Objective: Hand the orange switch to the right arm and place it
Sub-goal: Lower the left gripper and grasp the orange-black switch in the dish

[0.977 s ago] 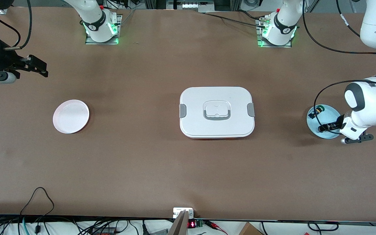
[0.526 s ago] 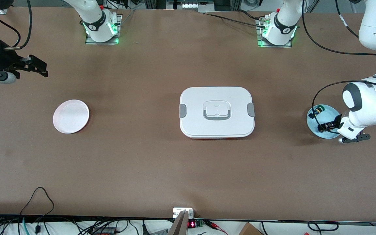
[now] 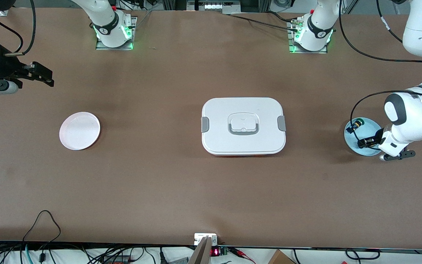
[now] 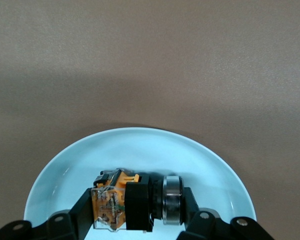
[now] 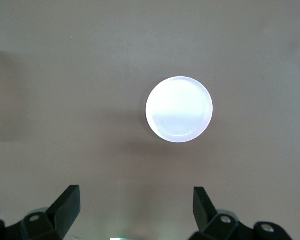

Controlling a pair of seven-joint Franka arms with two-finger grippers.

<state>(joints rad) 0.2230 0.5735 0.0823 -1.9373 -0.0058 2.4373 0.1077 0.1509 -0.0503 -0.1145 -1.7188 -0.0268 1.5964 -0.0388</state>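
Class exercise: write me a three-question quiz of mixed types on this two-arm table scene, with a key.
1. True or false: the left pincer is shut on the orange switch.
2. The switch lies in: A) white plate B) blue dish C) white box
3. Fill in: the right pincer is ____.

Key: 1 true; 2 B; 3 open
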